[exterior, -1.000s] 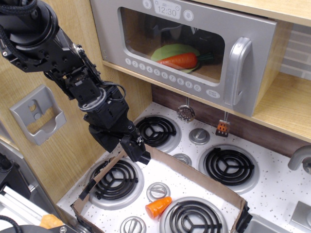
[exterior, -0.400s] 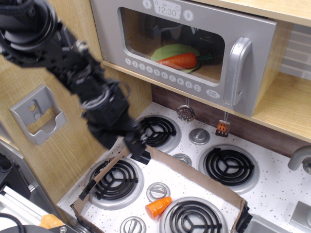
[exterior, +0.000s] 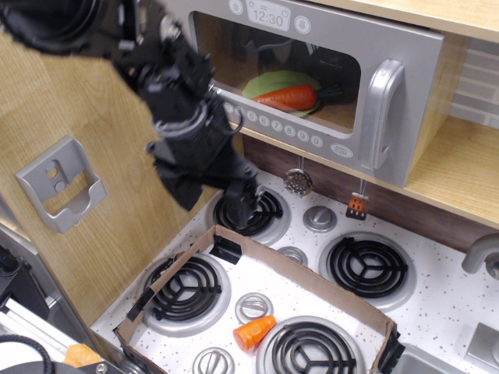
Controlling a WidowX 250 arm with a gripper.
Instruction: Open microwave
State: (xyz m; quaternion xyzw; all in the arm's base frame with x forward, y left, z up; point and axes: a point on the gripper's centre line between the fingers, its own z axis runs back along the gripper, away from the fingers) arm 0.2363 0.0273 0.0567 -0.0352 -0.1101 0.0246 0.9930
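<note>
Observation.image: matte silver microwave, chunky rounded handle, door shut; blurred black jaws, spacing indiscernible.

Microwave shut, carrot on green plate behind window, handle at right. Blurred black gripper above left rear burner, jaws indistinct. Orange carrot piece lying between front burners.

The microwave clock display reads 12:30.
</note>
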